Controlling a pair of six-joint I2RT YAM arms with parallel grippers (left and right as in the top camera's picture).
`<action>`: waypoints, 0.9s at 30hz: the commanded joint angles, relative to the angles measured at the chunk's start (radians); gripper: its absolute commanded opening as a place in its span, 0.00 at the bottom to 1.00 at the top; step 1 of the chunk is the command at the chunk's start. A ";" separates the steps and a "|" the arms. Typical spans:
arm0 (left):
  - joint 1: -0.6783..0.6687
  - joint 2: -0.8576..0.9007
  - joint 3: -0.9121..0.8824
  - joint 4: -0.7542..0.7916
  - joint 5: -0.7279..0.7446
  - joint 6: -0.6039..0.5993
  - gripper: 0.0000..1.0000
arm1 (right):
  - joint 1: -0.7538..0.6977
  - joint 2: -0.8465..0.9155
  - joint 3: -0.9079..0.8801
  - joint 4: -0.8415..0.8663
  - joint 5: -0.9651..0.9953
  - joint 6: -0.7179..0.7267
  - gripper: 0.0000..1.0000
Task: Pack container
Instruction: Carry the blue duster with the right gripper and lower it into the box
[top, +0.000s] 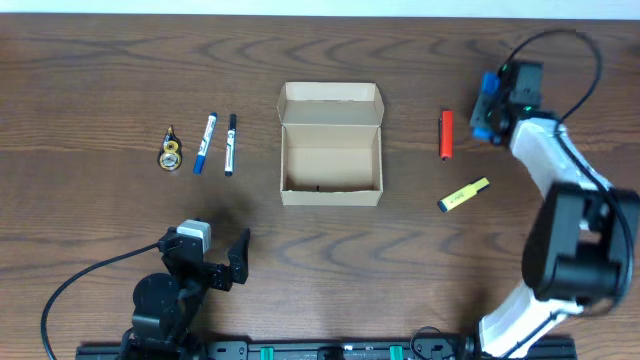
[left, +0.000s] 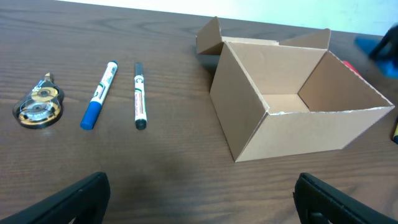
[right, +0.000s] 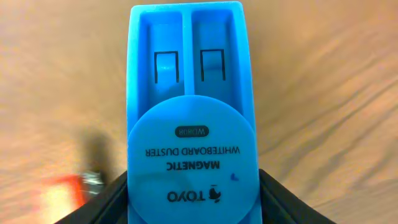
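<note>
Overhead view: the container (top: 331, 160) is parked mid-tabletop with its flap lid folded back toward the far edge, so it's left wide open (looks empty) for stuff to be dropped in. Near the far right corner, a blue whiteboard duster (right: 186, 81) is clamped between the jaws of the right gripper (right: 193, 205), probably meant as the first thing packed. The left gripper (left: 208, 208) is held spread wide and empty by the near edge, with the blue marker (left: 99, 93) and black marker (left: 139, 94) ahead of it.
</note>
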 joint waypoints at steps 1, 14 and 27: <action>-0.005 -0.007 -0.021 0.000 0.003 0.014 0.95 | 0.060 -0.156 0.082 -0.017 -0.004 -0.089 0.41; -0.005 -0.007 -0.021 0.000 0.003 0.014 0.95 | 0.462 -0.300 0.101 -0.099 -0.289 -0.347 0.47; -0.005 -0.007 -0.021 0.000 0.003 0.014 0.95 | 0.571 -0.158 0.101 -0.303 -0.554 -0.738 0.46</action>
